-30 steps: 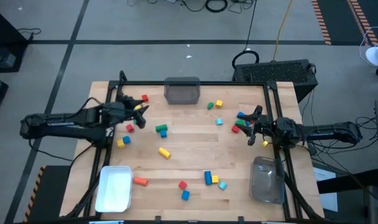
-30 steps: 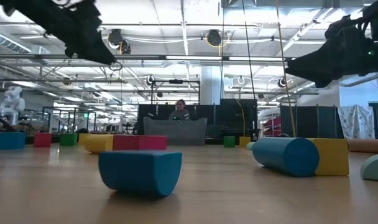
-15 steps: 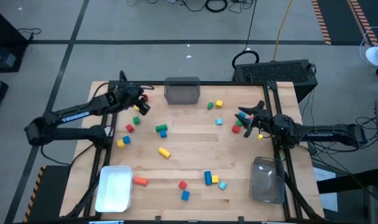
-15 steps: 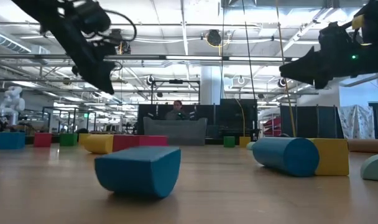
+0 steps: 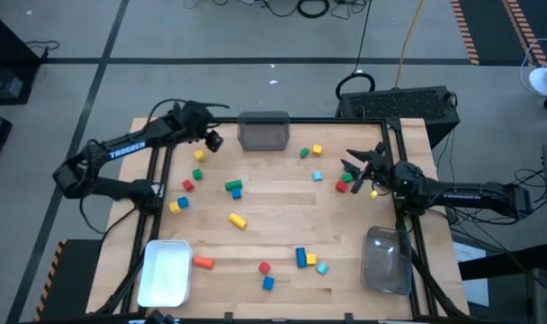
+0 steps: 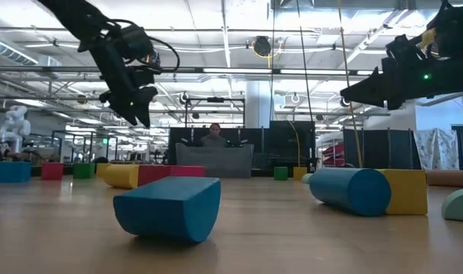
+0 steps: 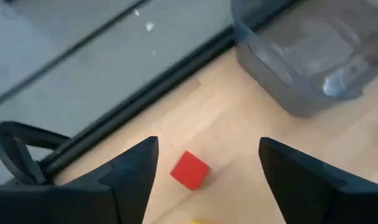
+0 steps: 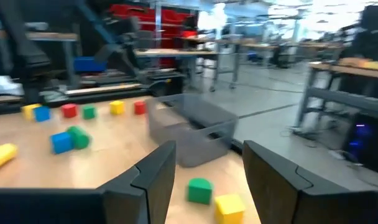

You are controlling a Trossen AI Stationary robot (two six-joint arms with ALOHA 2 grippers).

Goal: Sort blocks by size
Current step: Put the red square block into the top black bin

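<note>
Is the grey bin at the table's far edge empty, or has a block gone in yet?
Empty, as far as shows. The grey bin has no coloured piece inside in the high view, and the left wrist view shows bare walls and floor.

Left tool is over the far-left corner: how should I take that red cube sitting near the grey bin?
Take the red cube from straight above, left tool fingers closing on two opposite flat side faces. It lies flat on the table, apart from the grey bin, and sits turned at an angle between the open fingers, so probably rotate the wrist to square up first.

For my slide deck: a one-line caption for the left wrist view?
Open left pincer above a small red cube on the wooden table, with a grey bin beyond.
</note>
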